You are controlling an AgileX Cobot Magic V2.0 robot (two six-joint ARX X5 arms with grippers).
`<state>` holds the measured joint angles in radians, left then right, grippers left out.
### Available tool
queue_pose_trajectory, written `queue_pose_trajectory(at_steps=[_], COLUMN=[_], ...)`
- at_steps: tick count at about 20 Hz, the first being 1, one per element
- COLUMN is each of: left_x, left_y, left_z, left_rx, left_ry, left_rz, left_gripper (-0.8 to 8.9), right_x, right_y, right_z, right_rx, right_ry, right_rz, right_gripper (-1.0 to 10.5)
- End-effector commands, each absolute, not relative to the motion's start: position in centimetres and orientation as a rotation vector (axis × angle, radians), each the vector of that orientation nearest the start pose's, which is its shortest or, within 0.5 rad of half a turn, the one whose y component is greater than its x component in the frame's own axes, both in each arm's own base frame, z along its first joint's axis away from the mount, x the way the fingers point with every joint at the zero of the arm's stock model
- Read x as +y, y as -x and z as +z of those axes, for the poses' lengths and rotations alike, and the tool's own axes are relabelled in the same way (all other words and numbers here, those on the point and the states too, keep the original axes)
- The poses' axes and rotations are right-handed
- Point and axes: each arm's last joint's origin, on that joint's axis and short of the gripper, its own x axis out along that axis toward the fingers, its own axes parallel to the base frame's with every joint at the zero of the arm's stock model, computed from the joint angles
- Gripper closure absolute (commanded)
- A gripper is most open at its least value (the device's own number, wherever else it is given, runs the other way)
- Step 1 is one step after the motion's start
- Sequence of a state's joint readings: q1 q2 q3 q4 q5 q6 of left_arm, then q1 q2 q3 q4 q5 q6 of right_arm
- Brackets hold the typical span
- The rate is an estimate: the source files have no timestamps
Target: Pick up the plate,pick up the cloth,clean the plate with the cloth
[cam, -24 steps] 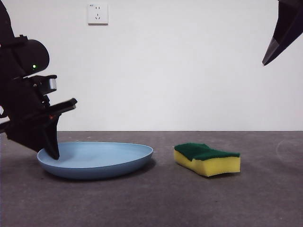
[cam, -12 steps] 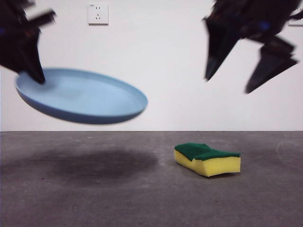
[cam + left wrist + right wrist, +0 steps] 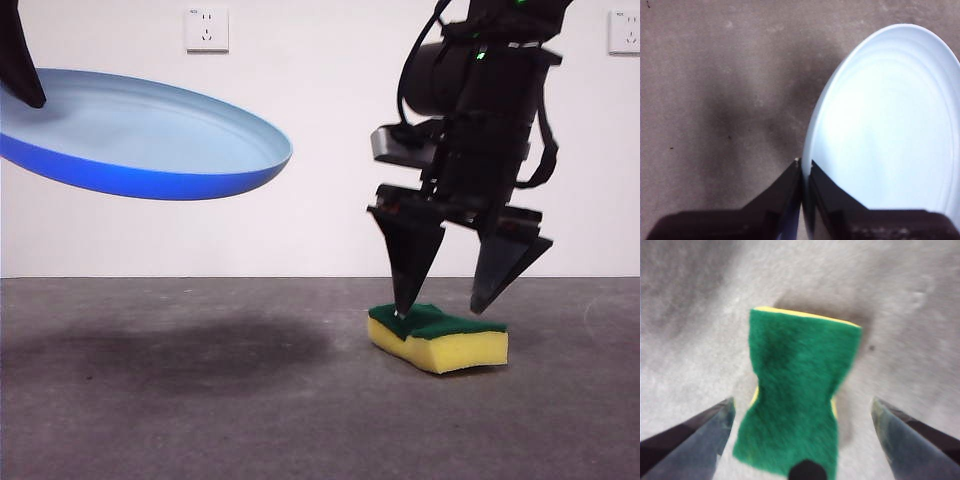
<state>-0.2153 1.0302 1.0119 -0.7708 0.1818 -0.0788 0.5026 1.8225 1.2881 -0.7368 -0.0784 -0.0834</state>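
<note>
Both arms moved: left gripper (image 3: 801, 167) clamping plate (image 3: 140, 135) higher, right gripper (image 3: 448, 305) spread, dropped over sponge (image 3: 440, 337)

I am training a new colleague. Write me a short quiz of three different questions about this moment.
1. True or false: the plate rests on the table.
2. What lies under the right hand? A) a brush B) the sponge C) a cup
3. The left hand grips the plate by its ____.

Key: 1 false, it is held in the air. 2 B. 3 rim.
</note>
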Motion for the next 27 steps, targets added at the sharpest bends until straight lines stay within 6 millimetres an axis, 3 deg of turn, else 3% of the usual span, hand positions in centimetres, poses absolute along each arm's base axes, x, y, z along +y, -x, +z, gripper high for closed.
queue_pose_trajectory(at_steps=[1,3,7,16,18,22,25,27], left_x=[-4.8,-4.8,-4.8,-4.8,-4.7,-5.5,-7.2,-8.8], left_y=[-19.3,-19.3,-19.3,-19.3,-19.6,-21.2,-23.1,-23.7], left_z=[31.6,31.6,31.6,31.6,31.6,30.5,28.9,28.4], left_rx=[0.801,0.800,0.800,0.795,0.778,0.810,0.842,0.832], left_ry=[0.054,0.054,0.054,0.044,0.019,-0.003,0.001,0.021], left_rz=[-0.351,-0.351,-0.350,-0.346,-0.283,-0.252,-0.284,-0.330], left_gripper=[8.21,8.21,8.21,8.21,8.21,8.21,8.21,8.21], right_x=[18.0,18.2,18.1,17.9,17.7,17.7,17.9,18.3], right_y=[-31.1,-31.2,-31.3,-31.2,-30.8,-27.9,-24.5,-23.1], right_z=[18.1,17.5,17.4,17.3,19.1,25.9,31.0,32.4], right_rx=[1.263,1.274,1.277,1.294,1.259,1.069,0.882,0.820], right_ry=[0.364,0.369,0.372,0.370,0.336,0.231,0.178,0.162], right_rz=[0.576,0.576,0.568,0.563,0.551,0.594,0.678,0.712], right_gripper=[5.1,5.5,9.3,9.6,9.6,9.6,9.6,9.6])
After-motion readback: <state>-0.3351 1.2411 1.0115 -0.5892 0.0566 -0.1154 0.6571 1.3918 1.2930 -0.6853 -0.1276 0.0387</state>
